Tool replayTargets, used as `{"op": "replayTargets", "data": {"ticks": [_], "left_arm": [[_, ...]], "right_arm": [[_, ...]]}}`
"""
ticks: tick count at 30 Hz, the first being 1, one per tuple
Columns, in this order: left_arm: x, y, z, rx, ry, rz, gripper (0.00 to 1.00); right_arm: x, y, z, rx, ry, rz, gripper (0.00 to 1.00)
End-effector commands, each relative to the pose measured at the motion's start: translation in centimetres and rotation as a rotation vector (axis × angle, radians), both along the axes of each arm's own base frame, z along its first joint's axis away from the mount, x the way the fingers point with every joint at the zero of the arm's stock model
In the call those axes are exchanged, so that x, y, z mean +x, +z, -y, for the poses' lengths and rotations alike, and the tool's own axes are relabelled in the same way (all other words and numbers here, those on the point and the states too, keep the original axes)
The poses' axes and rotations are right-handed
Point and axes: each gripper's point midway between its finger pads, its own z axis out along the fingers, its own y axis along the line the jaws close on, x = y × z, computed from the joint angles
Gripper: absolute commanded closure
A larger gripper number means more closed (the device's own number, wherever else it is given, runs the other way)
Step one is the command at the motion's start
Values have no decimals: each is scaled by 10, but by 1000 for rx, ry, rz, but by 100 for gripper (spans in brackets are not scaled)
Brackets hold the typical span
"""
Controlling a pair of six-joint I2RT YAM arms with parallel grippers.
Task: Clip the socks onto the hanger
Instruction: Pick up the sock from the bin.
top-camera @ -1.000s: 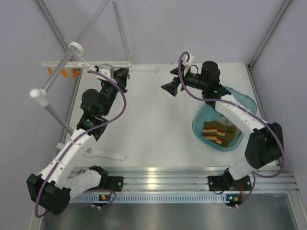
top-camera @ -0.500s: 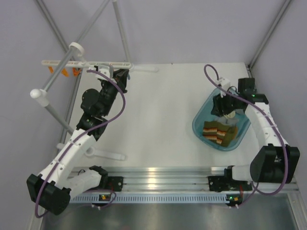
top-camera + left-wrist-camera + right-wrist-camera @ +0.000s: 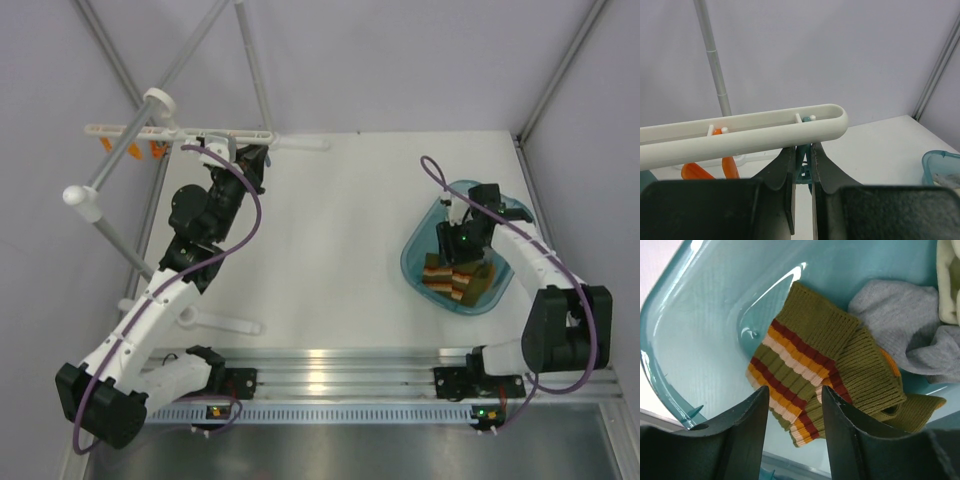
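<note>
Overhead view of a white table with two robot arms. At the far left, the left end effector reached up under the hanger, a long white bar held up on a stand high above the far left of the table. Its fingers were pressed almost together, pinching a teal clip that hung from the bar's right end, probably to squeeze the clip's mouth open for a sock. Orange clips hung further left along the bar.

On the right, the socks, olive with orange, red and cream stripes, lay folded in a blue-green plastic tub, well apart from the hanger and beside a grey cloth. The right end effector pointed down into the tub with its fingers spread to either side of the striped cuff, seemingly lined up to close on it. Whether the fingers touched the fabric could not be told.
</note>
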Motion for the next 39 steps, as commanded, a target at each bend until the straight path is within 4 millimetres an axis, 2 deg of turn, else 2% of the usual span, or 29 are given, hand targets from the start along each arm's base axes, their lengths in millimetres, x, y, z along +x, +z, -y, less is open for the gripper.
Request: {"op": "replayTargets", "data": {"ticks": [1,3,7,10,15,26,30,36,39], "left_arm": [[-8,22,-8,-40,16,54,100],[-8,22,-9,-38,20,55,100],[-7,22,-9,-37,23,54,100],[-7,19,-8,-38,20,50,100],[-6,18,-8,-37,20,52,100],[-7,20,-11,-35,31,58,100],[-7,20,-11,-32,34,57,100],[-6,19,-10,-32,30,57,100],[-6,17,-10,-30,34,54,100]], "right_arm": [[13,2,14,-41,-98,33,54],[9,7,23,-44,-111,27,55],[3,19,56,-67,-209,41,57],[-1,16,68,-86,-264,30,57],[2,3,68,-55,-323,-11,55],[15,-15,65,-26,-356,-46,61],[14,-19,70,-46,-385,-59,61],[5,-25,87,-128,-480,-85,60],[7,-26,81,-99,-471,-87,60]]}}
